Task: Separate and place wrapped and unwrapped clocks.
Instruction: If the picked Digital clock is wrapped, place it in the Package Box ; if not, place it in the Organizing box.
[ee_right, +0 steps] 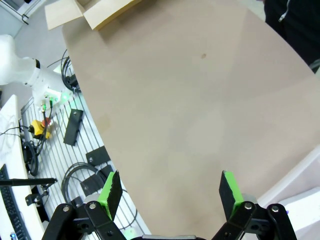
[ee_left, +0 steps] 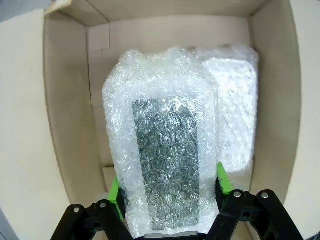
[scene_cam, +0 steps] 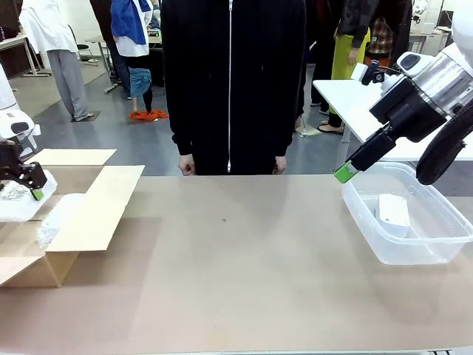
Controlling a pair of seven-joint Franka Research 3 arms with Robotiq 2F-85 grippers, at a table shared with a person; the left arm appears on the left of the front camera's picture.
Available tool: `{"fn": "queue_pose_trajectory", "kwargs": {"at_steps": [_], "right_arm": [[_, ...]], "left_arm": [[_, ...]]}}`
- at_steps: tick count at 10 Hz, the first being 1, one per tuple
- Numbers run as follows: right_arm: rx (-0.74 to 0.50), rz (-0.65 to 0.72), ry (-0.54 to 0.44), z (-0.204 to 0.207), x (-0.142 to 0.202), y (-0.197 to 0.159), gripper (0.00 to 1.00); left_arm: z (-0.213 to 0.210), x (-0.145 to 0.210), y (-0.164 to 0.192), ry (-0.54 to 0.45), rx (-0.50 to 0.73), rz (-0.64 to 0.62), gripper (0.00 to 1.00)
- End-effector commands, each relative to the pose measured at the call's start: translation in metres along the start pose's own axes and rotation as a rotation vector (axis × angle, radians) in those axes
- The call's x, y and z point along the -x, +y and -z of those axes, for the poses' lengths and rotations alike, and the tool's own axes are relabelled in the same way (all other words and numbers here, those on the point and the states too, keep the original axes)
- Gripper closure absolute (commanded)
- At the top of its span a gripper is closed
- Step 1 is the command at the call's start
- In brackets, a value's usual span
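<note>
Clamped by the left gripper (ee_left: 167, 200), a wrapped clock (ee_left: 162, 145) hangs over the cardboard box (ee_left: 70, 125), long axis toward 12 o'clock, apparently just above a second bundle (ee_left: 235, 100) at 1 o'clock, while the right gripper (ee_right: 170, 192) gapes empty.

Over the cardboard box (scene_cam: 81, 214) our left tool (scene_cam: 29, 185) grips a wrapped bundle (scene_cam: 18, 201); far from the box, a white clock (scene_cam: 393, 211) lies in the plastic bin (scene_cam: 369, 229).

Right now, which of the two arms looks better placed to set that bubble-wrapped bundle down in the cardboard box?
The left gripper: it already clamps the wrapped bundle above the cardboard box. The right gripper is open near the plastic bin.
</note>
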State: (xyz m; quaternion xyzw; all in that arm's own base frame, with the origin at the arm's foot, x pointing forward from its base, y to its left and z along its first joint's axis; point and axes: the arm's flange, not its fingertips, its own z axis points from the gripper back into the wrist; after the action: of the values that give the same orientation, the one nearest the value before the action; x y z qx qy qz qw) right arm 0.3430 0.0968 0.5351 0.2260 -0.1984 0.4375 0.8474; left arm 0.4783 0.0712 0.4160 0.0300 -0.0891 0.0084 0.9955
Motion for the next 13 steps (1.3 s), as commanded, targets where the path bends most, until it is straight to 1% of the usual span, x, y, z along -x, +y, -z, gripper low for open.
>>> {"fn": "queue_pose_trajectory", "kwargs": {"at_steps": [1, 2, 3, 4, 5, 8, 13], "right_arm": [[-0.005, 0.000, 0.006, 0.000, -0.002, 0.000, 0.00], [-0.005, 0.000, 0.006, 0.000, -0.002, 0.000, 0.00], [-0.005, 0.000, 0.006, 0.000, -0.002, 0.000, 0.00], [-0.005, 0.000, 0.006, 0.000, -0.002, 0.000, 0.00], [-0.005, 0.000, 0.006, 0.000, -0.002, 0.000, 0.00], [-0.005, 0.000, 0.006, 0.000, -0.002, 0.000, 0.00], [-0.005, 0.000, 0.006, 0.000, -0.002, 0.000, 0.00]], "left_arm": [[0.004, -0.002, 0.010, -0.036, 0.003, 0.011, 0.19], [0.010, -0.004, 0.013, -0.047, -0.042, 0.017, 0.19], [0.014, -0.007, 0.014, -0.025, -0.022, 0.010, 0.19], [0.013, -0.008, 0.015, -0.024, -0.029, 0.024, 0.00], [0.014, -0.007, 0.016, -0.020, -0.036, 0.017, 0.00], [0.018, -0.010, 0.023, 0.047, -0.066, -0.012, 0.00], [0.018, -0.012, 0.024, 0.077, -0.058, -0.022, 0.00]]}}
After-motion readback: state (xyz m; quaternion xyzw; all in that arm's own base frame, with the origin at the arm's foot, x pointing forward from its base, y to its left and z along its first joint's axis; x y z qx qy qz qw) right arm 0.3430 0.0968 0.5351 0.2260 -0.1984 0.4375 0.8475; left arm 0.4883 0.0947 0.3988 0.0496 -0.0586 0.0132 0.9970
